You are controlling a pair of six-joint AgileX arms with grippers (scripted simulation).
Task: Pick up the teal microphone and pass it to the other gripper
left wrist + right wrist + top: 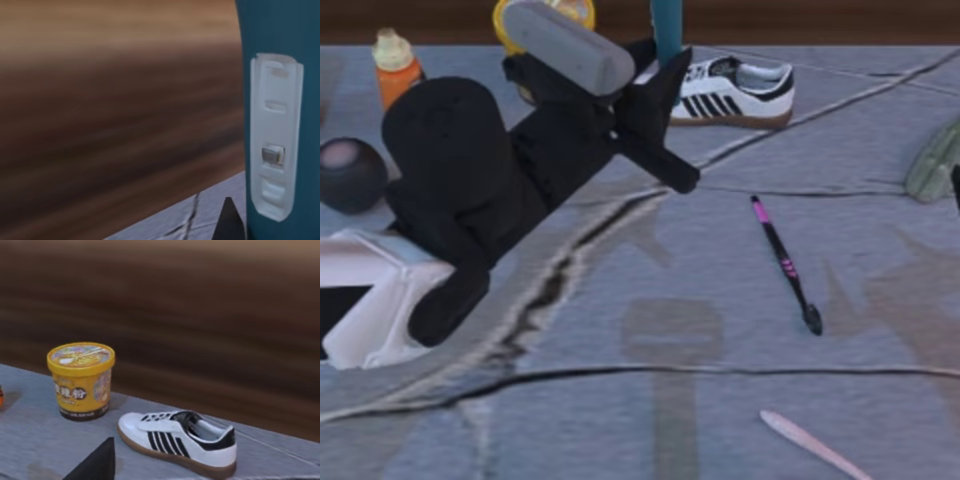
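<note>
The teal microphone [667, 25] is held upright in the air, and only its teal handle shows at the top view's upper edge. Its round head is out of view. My left gripper [665, 95] is raised above the table's left half and shut on the handle. In the left wrist view the teal microphone [280, 125] fills the frame's side with its white switch strip [275, 135] facing the camera, one dark fingertip [229, 222] right against it. Of the other gripper, my right one [956, 188], only a dark sliver shows at the top view's right edge.
A black-and-pink toothbrush [785, 262] lies right of centre. A white striped shoe [735, 92] and a yellow cup [81, 380] sit at the back. An orange bottle [395, 65] and a dark ball [348, 175] stand far left. A pale stick [815, 445] lies near the front.
</note>
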